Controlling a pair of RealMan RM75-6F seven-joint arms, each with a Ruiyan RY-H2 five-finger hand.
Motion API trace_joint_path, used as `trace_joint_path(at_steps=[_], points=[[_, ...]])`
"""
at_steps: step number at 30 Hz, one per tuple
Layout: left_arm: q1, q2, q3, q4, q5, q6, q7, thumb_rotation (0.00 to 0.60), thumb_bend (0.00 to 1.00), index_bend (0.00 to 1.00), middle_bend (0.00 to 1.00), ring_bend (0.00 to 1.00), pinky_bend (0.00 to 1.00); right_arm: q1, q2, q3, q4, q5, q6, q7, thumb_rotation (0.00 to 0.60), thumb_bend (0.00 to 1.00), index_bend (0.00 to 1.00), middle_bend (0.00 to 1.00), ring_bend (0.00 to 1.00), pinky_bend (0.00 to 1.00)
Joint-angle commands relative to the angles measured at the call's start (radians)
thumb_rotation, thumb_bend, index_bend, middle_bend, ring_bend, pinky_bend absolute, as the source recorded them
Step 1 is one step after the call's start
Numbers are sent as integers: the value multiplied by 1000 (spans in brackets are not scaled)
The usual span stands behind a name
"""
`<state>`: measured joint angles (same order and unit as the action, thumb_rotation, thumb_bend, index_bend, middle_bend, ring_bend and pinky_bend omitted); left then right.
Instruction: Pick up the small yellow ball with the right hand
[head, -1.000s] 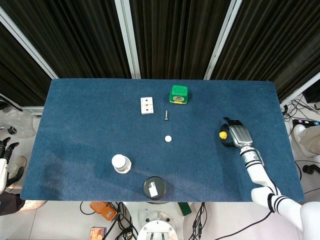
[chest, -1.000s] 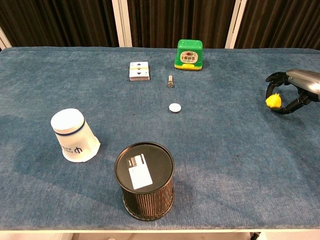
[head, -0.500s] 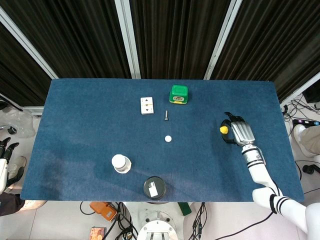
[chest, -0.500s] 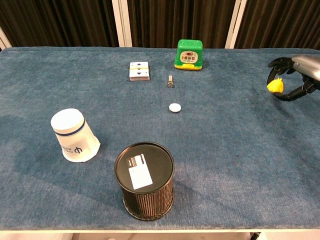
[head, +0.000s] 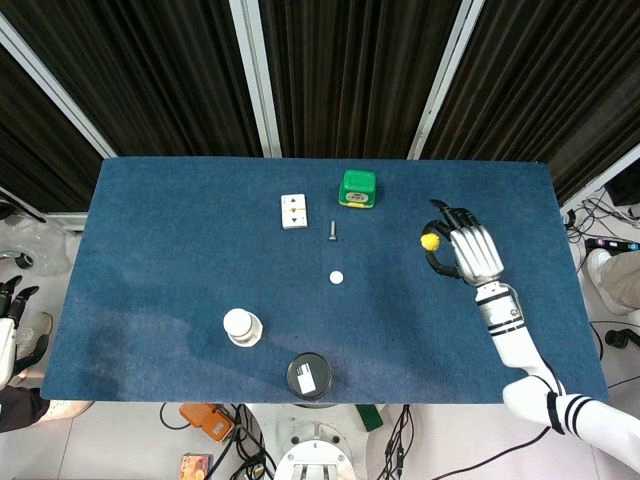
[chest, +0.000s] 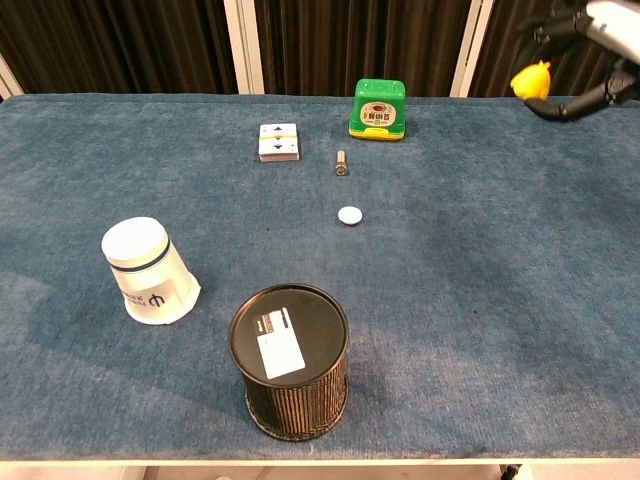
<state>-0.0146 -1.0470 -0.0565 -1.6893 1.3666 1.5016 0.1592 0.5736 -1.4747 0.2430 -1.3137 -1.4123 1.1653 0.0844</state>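
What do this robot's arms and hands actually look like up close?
The right hand has a silvery grey metal back and dark black fingers. Its forearm is white, with a ribbed grey wrist section and black bands near the elbow. The left hand, at the picture's edge, shows dark fingers on a white forearm.

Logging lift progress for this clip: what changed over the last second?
The right hand, holding the small yellow ball throughout, rose well clear of the table and shifted toward the green box. The cards, cup and black canister stayed put.
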Motion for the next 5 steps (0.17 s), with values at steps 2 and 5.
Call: trace_joint_path(at_steps=[2,5], points=[[0,1,0,0,0,0,-1,600,295,168,47,64,174,26,68,36,-116,16,-5,-91,600,588,696,184,263,230],[1,1,0,-1,0,0,-3,600,295,168,47,64,174,31,88,38,-160,30,-15,-119,600,588,696,184,263,230]])
